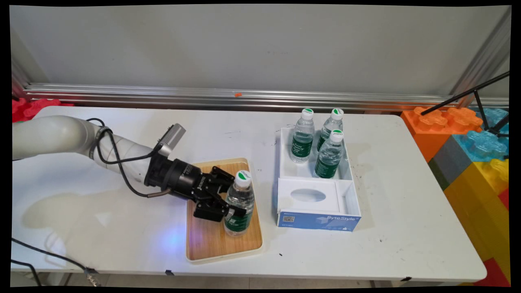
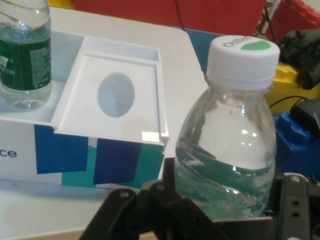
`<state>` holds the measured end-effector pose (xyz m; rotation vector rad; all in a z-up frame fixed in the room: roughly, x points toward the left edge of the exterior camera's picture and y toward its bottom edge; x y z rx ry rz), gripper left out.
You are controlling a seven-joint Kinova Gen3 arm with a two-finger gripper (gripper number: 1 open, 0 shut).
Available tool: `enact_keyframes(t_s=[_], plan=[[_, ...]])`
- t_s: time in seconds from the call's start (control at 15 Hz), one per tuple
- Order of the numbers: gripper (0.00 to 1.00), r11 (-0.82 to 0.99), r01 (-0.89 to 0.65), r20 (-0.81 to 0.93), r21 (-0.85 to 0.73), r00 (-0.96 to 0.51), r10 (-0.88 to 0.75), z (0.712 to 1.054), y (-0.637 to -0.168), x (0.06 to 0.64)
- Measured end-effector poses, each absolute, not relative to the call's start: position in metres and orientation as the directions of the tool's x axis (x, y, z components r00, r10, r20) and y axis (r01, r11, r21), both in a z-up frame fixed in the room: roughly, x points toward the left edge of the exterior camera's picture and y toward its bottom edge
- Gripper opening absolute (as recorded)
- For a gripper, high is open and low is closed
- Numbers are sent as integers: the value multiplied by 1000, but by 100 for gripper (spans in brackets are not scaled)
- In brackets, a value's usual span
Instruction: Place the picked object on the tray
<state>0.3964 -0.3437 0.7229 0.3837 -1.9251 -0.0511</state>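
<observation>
tool (image 1: 231,207): black two-finger, clamped round the water bottle (image 1: 240,203) at label height
bottle: upright on wooden tray (image 1: 211,244), between the fingers
grip tip: judged best kept level and low on the body, or the bottle tips
arm pose: reaches in low, wrist near horizontal
beyond tool: white box (image 1: 317,203) with three bottles (image 1: 321,142), on worktop (image 1: 386,228)

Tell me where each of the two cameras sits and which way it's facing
Main view: fixed above the table's near side, looking down across the white table to the wall; shows the arm and gripper.
Hand view: on the hand, looking along the gripper at the water bottle; linkage shows at the bottom.
Shared: that water bottle on the wooden tray, and the white box.
</observation>
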Motion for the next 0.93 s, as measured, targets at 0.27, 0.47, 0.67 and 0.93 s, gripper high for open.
enact_keyframes(t_s=[0.27, 0.47, 0.67, 0.93], plan=[[0, 947, -241, 897, 214, -334, -288, 714, -345, 394], [0, 947, -241, 897, 213, -335, -287, 709, -346, 392], [0, 947, -242, 898, 210, -335, -285, 705, -348, 391], [100, 948, -245, 902, 204, -329, -279, 701, -351, 390]])
